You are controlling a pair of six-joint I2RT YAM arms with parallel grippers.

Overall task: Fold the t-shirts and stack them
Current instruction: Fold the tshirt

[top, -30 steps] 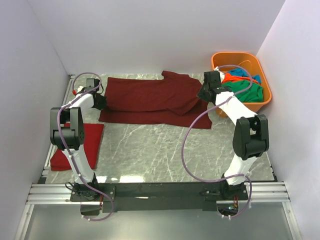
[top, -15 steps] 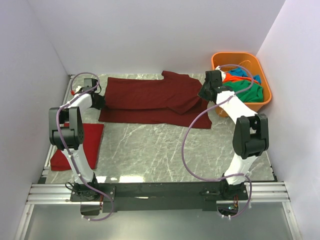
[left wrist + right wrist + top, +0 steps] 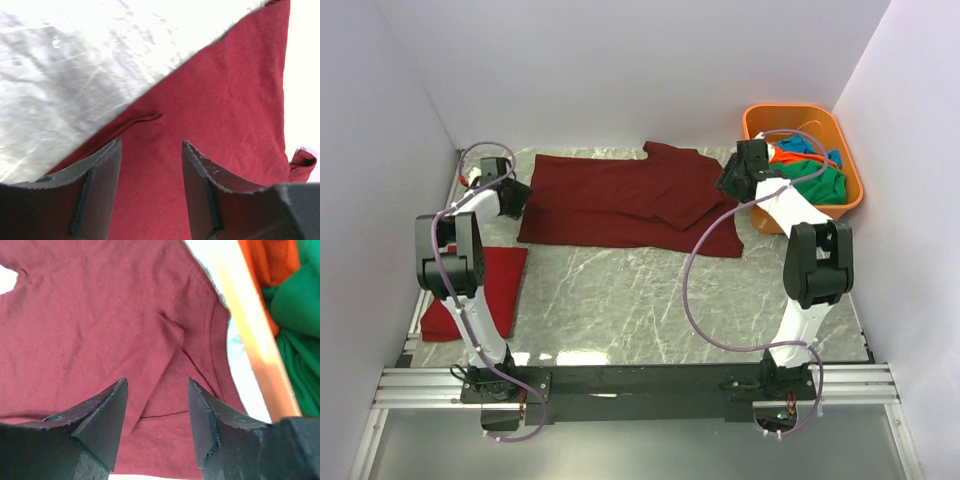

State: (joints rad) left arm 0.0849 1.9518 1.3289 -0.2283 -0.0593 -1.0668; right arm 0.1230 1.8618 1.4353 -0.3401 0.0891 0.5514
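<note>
Lying seemingly below fingers point(image 3: 100, 200): maroon t-shirt point(image 3: 620, 195)

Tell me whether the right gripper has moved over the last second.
Yes. The right gripper has shifted slightly rightward, nearer the orange tub and its left wall, and its fingers now stand open over the maroon t-shirt.

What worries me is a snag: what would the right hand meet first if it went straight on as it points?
The maroon shirt, straight ahead of the right hand; nothing shows between them, though depth is unclear.
</note>
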